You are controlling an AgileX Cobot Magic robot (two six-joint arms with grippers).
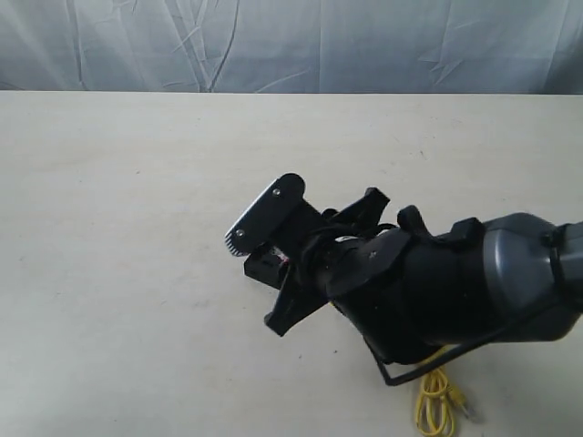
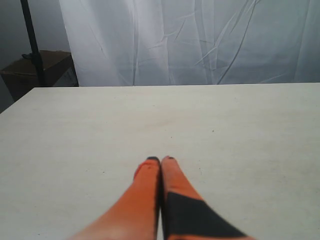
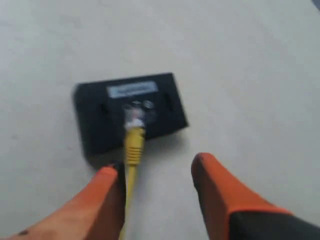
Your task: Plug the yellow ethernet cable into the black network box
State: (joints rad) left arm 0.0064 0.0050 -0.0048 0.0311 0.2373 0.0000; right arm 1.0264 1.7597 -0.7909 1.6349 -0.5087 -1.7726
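Over the counter the right gripper was seen partly open, pinching nothing, and the left gripper pressed together. The black network box lay just ahead of the right gripper, and the yellow ethernet cable ran between its fingers, close along one, its clear plug reaching the box. The plugging-in step was judged in hand, the seating lost to blur; a regrasp behind the plug and a straight push would be called for if it proved loose.
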